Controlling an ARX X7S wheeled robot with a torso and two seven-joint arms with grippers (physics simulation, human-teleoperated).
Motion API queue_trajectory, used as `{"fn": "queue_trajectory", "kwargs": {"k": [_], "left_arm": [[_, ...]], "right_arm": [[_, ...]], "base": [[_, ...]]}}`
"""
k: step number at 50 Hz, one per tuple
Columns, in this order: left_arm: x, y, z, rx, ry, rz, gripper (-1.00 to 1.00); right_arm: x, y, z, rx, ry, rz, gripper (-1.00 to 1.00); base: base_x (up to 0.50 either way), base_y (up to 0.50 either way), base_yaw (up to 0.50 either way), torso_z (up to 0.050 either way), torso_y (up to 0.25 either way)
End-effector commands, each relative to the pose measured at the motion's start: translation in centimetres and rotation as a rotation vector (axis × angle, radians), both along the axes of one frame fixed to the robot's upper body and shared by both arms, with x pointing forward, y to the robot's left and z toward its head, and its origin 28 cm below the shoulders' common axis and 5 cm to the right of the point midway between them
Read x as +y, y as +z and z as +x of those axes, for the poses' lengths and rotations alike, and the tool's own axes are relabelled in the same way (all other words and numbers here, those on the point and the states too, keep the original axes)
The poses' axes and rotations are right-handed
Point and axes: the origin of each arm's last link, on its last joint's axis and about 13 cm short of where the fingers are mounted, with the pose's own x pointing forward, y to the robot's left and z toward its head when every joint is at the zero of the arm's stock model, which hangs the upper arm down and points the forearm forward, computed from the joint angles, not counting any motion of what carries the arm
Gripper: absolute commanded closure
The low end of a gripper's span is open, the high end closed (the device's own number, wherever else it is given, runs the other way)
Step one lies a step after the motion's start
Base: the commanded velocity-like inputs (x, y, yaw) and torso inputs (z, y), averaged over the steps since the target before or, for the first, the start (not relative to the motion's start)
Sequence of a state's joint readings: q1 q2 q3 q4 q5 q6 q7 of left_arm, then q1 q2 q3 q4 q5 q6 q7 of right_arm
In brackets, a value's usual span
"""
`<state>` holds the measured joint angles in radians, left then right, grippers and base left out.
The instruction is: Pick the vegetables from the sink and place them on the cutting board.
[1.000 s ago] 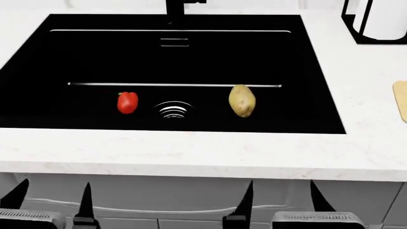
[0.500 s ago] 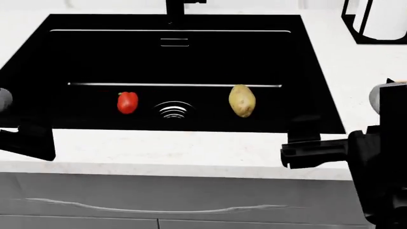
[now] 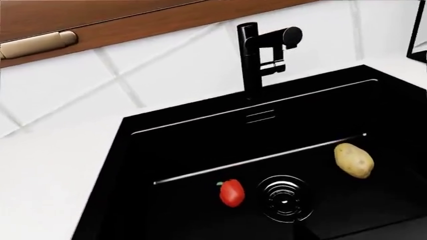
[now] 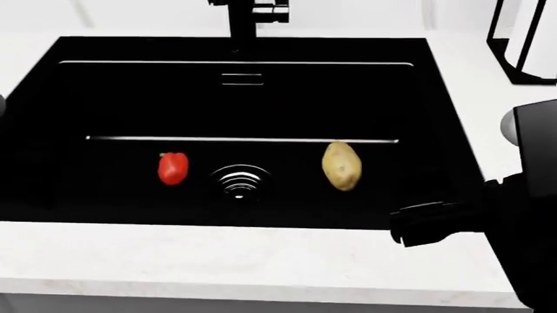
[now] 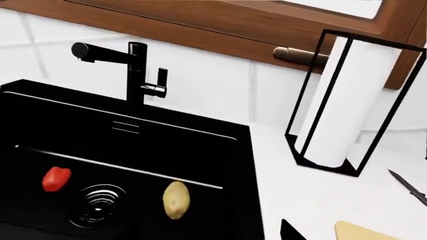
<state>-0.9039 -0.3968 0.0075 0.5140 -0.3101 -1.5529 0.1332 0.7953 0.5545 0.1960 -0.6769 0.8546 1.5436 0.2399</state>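
Rising at the head view's right edge: the right arm (image 4: 522, 215), a bulky black mass over the white counter (image 4: 218, 261), with a dark link jutting from it toward the sink's near right corner.
Right claw: its fingertips do not show clearly in any view; only a small dark point at the lower edge of the right wrist view may belong to it, so I cannot tell whether it is spread or closed.
Left arm: barely in sight, no more than a grey sliver at the head view's left edge; its claw is out of view, state unknown.
Sink (image 4: 452, 130): matte black basin ahead of and below both wrist cameras, faucet (image 4: 248, 16) at its far rim, ringed drain (image 4: 241, 180) near the middle of the floor.
Red bell pepper (image 4: 172, 168): on the sink floor just beside the drain, on the left arm's side, well apart from the right arm.
Potato (image 4: 341, 165): on the sink floor on the drain's other side, nearer the right arm, touched by nothing.
Cutting board (image 5: 363, 232): a tan corner on the counter, close under the right wrist camera, outside the sink.
Paper towel holder (image 5: 347, 100): upright on the counter beyond the board, a white roll in a black wire frame.
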Motion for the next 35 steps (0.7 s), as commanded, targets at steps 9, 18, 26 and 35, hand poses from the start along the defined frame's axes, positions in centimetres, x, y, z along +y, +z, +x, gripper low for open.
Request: {"fn": "queue_trajectory", "kwargs": {"k": [9,18,26,35], "left_arm": [[-0.7,-0.5,-0.3,0.056,-0.047,-0.010,-1.00],[-0.9,-1.1,0.1,0.073,-0.052,-0.024,-1.00],[-0.9,-1.0,-0.1,0.084,-0.055,-0.031,-1.00],[-1.1,-1.3,-0.2,0.128,-0.070,-0.051,-1.00]], "right_arm": [[-0.1,-0.7,0.0,0.044,0.031,0.014,-1.00],[0.2,-1.2,0.5,0.056,0.044,0.015,-1.00],[0.4,-1.6,0.6,0.061,0.053,0.018,-1.00],[0.2,-1.6,0.5,0.074,0.051,0.025,-1.00]], "base": [[0.47,0.01,0.00,0.000,0.000],[0.50,0.00,0.00,0.000,0.000],[0.50,0.00,0.00,0.000,0.002],[0.50,0.00,0.00,0.000,0.001]]}}
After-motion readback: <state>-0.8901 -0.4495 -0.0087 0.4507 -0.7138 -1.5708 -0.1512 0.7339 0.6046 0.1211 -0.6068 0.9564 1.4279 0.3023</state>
